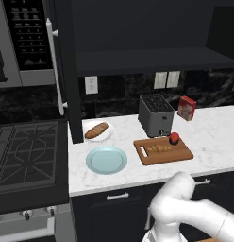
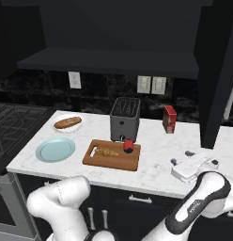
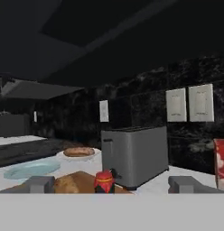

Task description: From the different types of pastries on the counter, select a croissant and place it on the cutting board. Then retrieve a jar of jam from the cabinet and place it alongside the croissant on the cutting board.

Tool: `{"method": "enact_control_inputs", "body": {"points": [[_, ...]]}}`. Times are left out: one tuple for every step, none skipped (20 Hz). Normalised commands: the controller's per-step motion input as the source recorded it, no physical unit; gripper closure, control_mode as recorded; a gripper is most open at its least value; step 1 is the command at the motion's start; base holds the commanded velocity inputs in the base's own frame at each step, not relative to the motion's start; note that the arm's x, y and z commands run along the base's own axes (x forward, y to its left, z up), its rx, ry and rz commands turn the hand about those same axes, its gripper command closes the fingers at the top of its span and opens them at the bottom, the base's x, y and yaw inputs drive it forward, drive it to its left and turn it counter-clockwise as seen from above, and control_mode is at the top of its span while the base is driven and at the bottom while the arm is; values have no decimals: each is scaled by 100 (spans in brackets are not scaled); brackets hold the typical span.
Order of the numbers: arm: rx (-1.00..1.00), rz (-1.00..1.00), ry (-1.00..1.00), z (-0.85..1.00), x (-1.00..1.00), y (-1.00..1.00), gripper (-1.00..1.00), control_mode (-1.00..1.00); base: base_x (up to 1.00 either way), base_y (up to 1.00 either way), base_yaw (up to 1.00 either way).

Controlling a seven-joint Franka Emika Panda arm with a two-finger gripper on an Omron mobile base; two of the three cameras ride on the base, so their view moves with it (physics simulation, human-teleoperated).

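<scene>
Nearest, the two-finger gripper (image 2: 97, 220) hangs low before the counter's front edge, fingers spread and holding nothing. On the brown wooden cutting board (image 2: 111, 159) the golden croissant (image 2: 107, 152) lies mid-board, and the small red-lidded jam jar (image 2: 128, 146) stands near its far right corner. Beyond stands the grey metal toaster (image 2: 124, 118). The gripper is well clear of the jar.

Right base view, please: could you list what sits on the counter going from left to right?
Blue plate → white plate with a bread loaf → cutting board with the croissant and jam jar → grey toaster → red box → gripper at the far right.
</scene>
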Motion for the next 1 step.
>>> {"method": "enact_control_inputs", "body": {"points": [[0, 0, 0, 31, -75, 0, -100, -100, 0, 0, 0]]}}
